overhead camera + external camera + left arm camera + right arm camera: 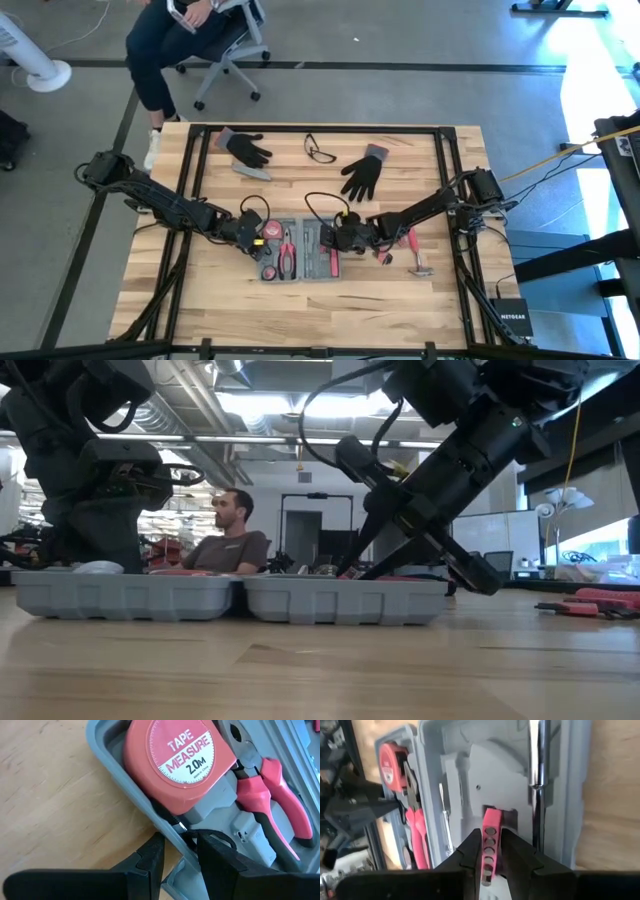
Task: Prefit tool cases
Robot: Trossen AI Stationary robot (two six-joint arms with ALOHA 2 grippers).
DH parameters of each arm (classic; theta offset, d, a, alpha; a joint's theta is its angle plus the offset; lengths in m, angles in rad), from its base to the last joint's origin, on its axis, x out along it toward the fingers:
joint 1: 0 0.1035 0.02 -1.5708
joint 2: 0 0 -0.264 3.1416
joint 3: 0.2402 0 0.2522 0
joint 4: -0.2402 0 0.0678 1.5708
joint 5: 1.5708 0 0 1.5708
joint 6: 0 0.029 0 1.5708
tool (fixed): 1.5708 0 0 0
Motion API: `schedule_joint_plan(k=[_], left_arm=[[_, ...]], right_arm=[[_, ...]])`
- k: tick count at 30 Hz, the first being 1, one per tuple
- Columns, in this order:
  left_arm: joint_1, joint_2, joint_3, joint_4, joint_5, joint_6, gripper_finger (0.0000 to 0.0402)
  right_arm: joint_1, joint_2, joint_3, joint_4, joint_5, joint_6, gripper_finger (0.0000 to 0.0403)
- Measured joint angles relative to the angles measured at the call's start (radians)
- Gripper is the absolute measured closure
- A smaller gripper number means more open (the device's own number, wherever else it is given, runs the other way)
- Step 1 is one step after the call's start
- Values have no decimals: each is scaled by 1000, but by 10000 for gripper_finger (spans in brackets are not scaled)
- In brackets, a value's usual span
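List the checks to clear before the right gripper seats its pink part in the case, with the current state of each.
1. Right gripper shut on pink holder: ok.
2. Holder over an empty recess in the case: ok.
3. Left gripper astride the case wall, steadying: ok.
4. Tape measure seated: ok.
5. Pliers seated: ok.
6. Holder square to its recess: cannot tell.
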Motion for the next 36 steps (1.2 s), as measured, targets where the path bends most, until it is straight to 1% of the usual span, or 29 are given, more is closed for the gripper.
schedule_joint_plan(k=[6, 10, 12, 24, 29, 32, 36], left_arm=[[0, 0, 0, 1, -1, -5, 295], [0, 0, 0, 3, -2, -19, 295], [0, 1, 0, 5, -3, -19, 295], [0, 1, 0, 4, -4, -20, 295], [0, 1, -1, 11, -7, -20, 295], [0, 1, 0, 12, -8, -19, 295], [0, 1, 0, 9, -12, -17, 295]], right_arm=[[0, -1, 1, -15, -7, -28, 339], [-7, -2, 2, -23, -109, -129, 338], [-8, -3, 4, -37, -138, -136, 338], [-27, -7, 3, -51, -188, -204, 337], [-36, -34, 1, -105, -192, -239, 337], [-45, -46, 1, -132, -219, -248, 337], [-55, -46, 4, -124, -253, -241, 339]])
